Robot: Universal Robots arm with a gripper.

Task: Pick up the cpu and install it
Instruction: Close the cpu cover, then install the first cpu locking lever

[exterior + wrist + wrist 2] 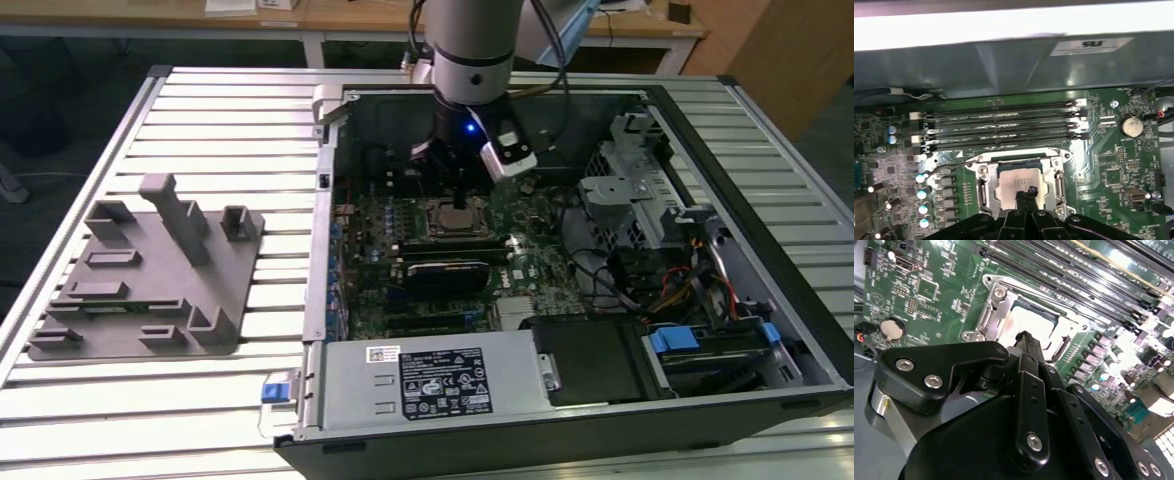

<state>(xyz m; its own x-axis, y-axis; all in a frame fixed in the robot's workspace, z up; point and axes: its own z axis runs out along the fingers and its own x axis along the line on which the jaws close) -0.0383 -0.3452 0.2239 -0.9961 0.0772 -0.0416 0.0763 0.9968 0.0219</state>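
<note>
The cpu (1011, 182), a flat silver square, lies in the motherboard socket (985, 182) inside the open computer case (327, 200). In both wrist views my gripper (1026, 192) has its two black fingers pressed together, shut, with the tips right over the chip's near edge and nothing between them. In the second wrist view the cpu (1029, 322) shines just beyond the gripper (1025, 337), framed by the metal socket bracket (996, 305). From the exterior view, the gripper (461, 198) hangs straight down over the cpu (441, 220). Contact with the chip cannot be told.
A grey fixture tray (147, 270) with upright blocks lies on the slatted table at the exterior view's left. Memory slots (1004, 127) run behind the socket, with a coin battery (1130, 125) beside it. A power supply (427, 380), drive cage (627, 190) and cables crowd the case.
</note>
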